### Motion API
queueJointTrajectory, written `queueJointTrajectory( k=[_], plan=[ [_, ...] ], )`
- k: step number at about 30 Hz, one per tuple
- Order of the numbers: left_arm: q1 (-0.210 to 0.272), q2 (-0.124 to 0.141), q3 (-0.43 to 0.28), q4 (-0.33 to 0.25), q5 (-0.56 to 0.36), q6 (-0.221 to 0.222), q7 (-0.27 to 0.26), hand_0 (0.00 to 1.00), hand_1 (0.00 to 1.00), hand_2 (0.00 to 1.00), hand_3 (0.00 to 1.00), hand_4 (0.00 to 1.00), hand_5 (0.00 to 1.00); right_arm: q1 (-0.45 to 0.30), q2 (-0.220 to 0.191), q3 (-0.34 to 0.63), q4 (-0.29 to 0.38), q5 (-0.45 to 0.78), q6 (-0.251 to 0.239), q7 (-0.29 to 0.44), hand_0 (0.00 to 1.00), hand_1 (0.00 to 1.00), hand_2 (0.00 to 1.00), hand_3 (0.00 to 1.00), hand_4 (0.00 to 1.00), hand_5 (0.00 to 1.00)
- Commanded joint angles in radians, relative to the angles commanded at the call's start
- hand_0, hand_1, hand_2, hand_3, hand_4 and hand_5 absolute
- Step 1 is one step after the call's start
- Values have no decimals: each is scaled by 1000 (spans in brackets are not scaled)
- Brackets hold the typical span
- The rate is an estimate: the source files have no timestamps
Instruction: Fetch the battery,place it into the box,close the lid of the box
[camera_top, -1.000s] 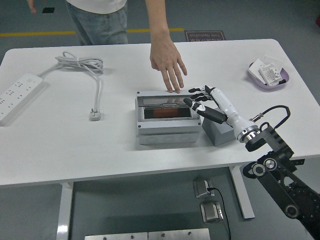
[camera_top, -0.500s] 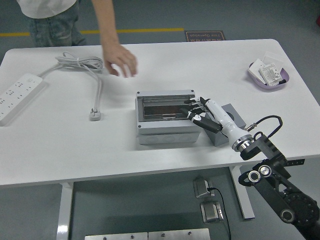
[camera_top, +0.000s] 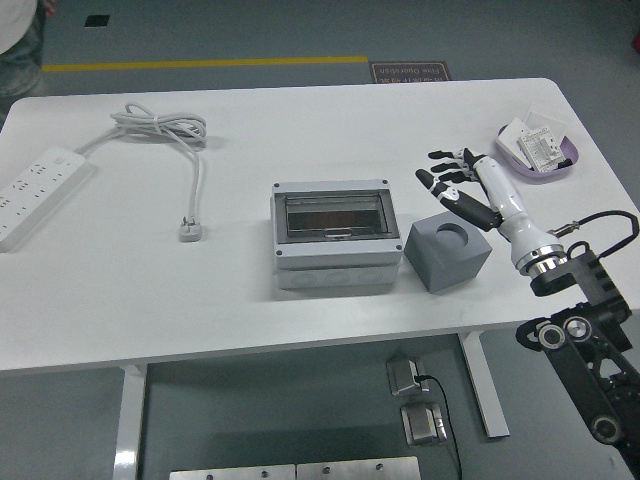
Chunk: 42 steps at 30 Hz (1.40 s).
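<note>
Right robot hand (camera_top: 452, 178) hovers over the white counter (camera_top: 300, 300), fingers spread wide, holding nothing. Just below and left of it: grey cube (camera_top: 449, 251) with a round recess on top, apart from the fingers. Further left, the grey box (camera_top: 335, 240), its clear lid down; a dark reddish shape shows through the lid, battery cannot be told for certain. Beyond the hand to its right, a purple tray (camera_top: 540, 150).
</note>
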Motion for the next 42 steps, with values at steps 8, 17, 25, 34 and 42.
queueJointTrajectory(
  k=[8,17,25,34,42],
  plan=[
    [2,-5,3,0,-3,0,-1,653,691,647,667,738,247,-15,21,50,-153,218,-147,155,646,621,651,739,921,842],
    [11,-13,29,0,-22,-3,5,653,691,646,667,737,246,-18,21,82,-222,541,-139,314,766,815,909,932,929,844],
    [7,-10,37,0,-10,7,4,653,691,646,667,738,246,-1,6,70,-220,700,-156,354,739,735,762,806,925,846],
    [17,-9,-2,0,51,-38,33,657,694,596,665,735,245,7,-8,65,-213,711,-156,351,751,732,745,791,926,841],
    [20,-19,14,0,-15,-108,86,698,762,753,679,754,246,6,-10,69,-206,697,-152,344,763,743,760,757,926,838]
  ],
)
